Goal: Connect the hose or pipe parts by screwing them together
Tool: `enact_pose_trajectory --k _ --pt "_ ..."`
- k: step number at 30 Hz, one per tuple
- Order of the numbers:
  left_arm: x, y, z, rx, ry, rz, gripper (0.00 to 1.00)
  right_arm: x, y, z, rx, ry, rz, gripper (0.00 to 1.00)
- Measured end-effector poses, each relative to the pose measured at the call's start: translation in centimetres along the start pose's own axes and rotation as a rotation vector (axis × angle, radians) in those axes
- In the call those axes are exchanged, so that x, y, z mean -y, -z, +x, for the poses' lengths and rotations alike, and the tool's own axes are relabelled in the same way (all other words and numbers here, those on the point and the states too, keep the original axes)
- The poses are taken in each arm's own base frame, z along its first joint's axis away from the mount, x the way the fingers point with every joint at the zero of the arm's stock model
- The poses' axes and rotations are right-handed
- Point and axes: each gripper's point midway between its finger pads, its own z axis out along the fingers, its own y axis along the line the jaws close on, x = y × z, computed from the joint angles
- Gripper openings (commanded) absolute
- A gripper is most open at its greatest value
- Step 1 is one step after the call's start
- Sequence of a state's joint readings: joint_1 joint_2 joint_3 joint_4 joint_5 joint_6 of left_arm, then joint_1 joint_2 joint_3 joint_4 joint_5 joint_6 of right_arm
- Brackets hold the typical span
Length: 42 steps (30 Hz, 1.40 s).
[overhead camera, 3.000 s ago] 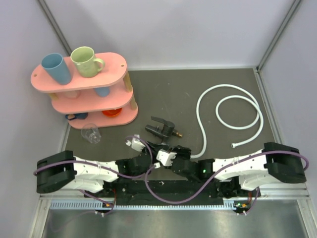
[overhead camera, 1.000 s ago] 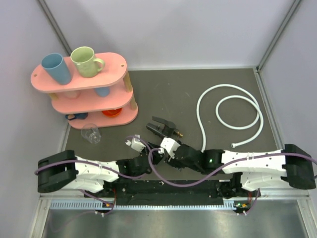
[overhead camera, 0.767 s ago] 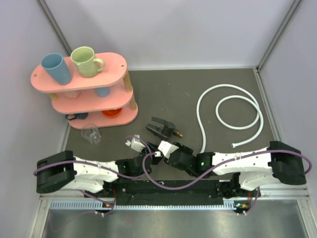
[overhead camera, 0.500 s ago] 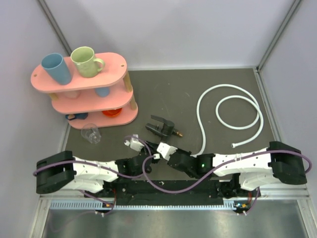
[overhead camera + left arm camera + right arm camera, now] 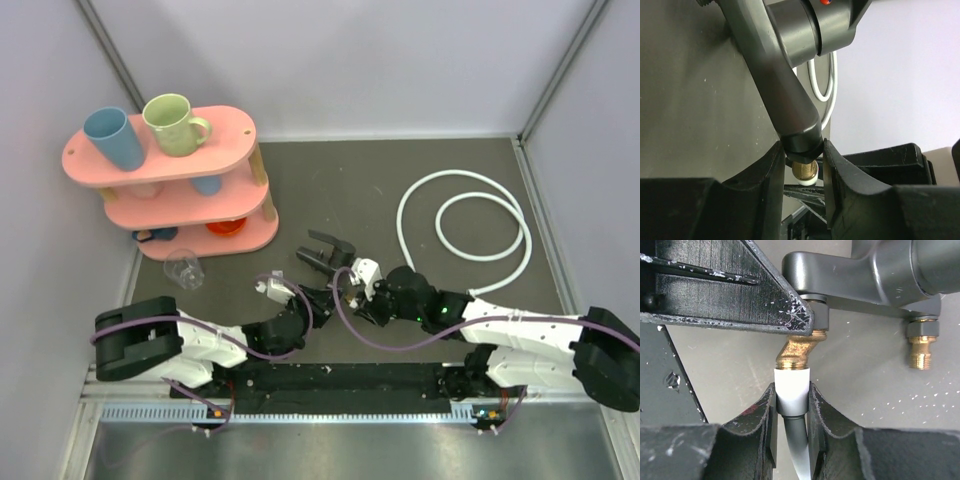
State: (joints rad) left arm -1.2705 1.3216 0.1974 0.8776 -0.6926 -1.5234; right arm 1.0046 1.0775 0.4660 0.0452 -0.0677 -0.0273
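While our left claw [image 5: 802, 150] is clamping the tap fitting [image 5: 782, 85], our right claw [image 5: 791, 395] is pinching the hose end [image 5: 792, 377], butting it nearly in line against the brass thread [image 5: 796, 352].

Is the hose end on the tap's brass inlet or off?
Touching it: right fingers press the hose end against the brass inlet. Whether it is threaded on, cannot tell.

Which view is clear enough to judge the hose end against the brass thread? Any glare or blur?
Right wrist: hose end and brass thread are sharp and evenly lit, with no glare. Left wrist: tap fitting is in focus with a soft sheen; the hose loop behind it is blurred. Top external: even light, but that spot is too small to judge.
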Motion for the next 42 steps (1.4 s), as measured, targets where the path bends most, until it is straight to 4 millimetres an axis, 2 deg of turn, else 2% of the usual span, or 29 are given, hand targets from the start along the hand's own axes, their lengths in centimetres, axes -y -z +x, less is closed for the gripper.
enact_pose_trajectory --k 3,5,6,7,9,13,15,18,19,22,26,27,32,37,40,42 --pt "-0.1 0.1 0.1 -0.007 -0.048 0.002 0.62 -0.2 -0.2 0.3 -0.011 -0.01 -0.016 0.0" --pt "-0.2 0.3 0.3 -0.026 -0.086 -0.002 0.71 0.1 -0.5 0.3 -0.01 -0.011 -0.007 0.0" --pt "0.1 0.5 0.4 -0.034 -0.095 0.004 0.81 0.4 -0.6 0.4 -0.011 -0.013 0.002 0.0" --pt "0.6 0.6 0.5 -0.04 -0.1 0.007 0.87 0.6 -0.8 0.6 -0.02 -0.017 0.009 0.0" --pt "1.3 0.7 0.4 -0.042 -0.103 0.011 0.94 1.3 -1.0 1.4 -0.046 -0.026 0.035 0.0" --pt "2.9 1.0 0.2 -0.047 -0.109 0.013 0.96 2.7 -1.3 2.9 -0.102 -0.044 0.093 0.0" --pt "3.0 1.2 0.1 -0.052 -0.122 -0.001 0.96 3.2 -1.7 3.2 -0.134 -0.049 0.116 0.05" --pt "3.1 1.4 -0.1 -0.057 -0.157 -0.026 0.96 3.6 -2.3 3.2 -0.157 -0.064 0.136 0.25" --pt "3.1 1.5 -0.2 -0.057 -0.166 -0.034 0.96 3.7 -2.5 3.2 -0.161 -0.072 0.14 0.4" --pt "2.6 1.8 -0.8 -0.043 -0.195 -0.065 0.96 3.8 -2.6 3.2 -0.167 -0.09 0.153 0.61" --pt "2.2 2.3 -2.1 -0.001 -0.221 -0.089 0.96 4.2 -2.1 3.4 -0.189 -0.111 0.176 0.79" --pt "2.3 2.4 -2.5 0.014 -0.227 -0.087 0.95 4.3 -1.8 3.2 -0.186 -0.112 0.183 0.99" --pt "3.9 3.4 -4.6 0.072 -0.286 -0.046 0.95 4.3 1.2 0.4 -0.104 -0.134 0.205 0.99" --pt "5.9 4.8 -6.2 0.089 -0.404 0.008 0.98 4.0 5.6 -5.1 0.062 -0.208 0.215 0.99" --pt "8.2 6.0 -7.0 0.08 -0.468 0.065 0.99 3.7 9.0 -8.2 0.189 -0.285 0.22 0.99" --pt "9.7 6.9 -7.3 0.062 -0.512 0.107 0.99 3.4 10.9 -9.5 0.249 -0.326 0.21 0.99"
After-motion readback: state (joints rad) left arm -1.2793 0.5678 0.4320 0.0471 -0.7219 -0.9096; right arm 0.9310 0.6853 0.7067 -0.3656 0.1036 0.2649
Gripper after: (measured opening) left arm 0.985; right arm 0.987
